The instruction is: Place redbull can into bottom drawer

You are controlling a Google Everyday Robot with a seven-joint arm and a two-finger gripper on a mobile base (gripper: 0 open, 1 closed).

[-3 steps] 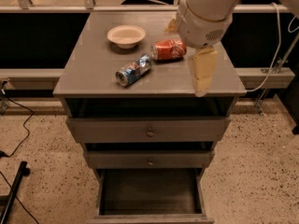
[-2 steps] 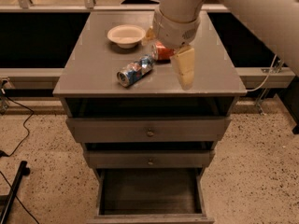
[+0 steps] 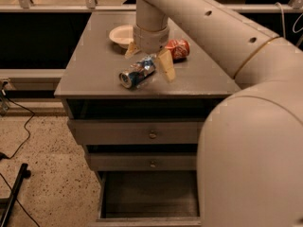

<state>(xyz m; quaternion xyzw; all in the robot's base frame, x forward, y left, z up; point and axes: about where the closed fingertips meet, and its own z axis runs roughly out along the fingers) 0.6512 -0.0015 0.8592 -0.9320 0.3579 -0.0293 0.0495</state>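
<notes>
The redbull can (image 3: 137, 73) lies on its side on the cabinet top (image 3: 94, 70), silver end facing front-left. My gripper (image 3: 148, 58) hangs right over the can's far end. It is open: one tan finger (image 3: 166, 65) is on the can's right, the other finger (image 3: 131, 50) at its back left. The can is not lifted. The bottom drawer (image 3: 149, 195) is pulled open below, its dark inside showing. My arm hides the drawer's right part.
A red soda can (image 3: 179, 49) lies just right of my gripper. A white bowl (image 3: 120, 34) stands at the back left. Two shallow knobbed drawers (image 3: 137, 132) are closed. A black cable and a pole lie on the floor at left (image 3: 16, 183).
My gripper has moved left from the cabinet's right side and come down over the redbull can, its fingers now on either side of it. The can has not moved.
</notes>
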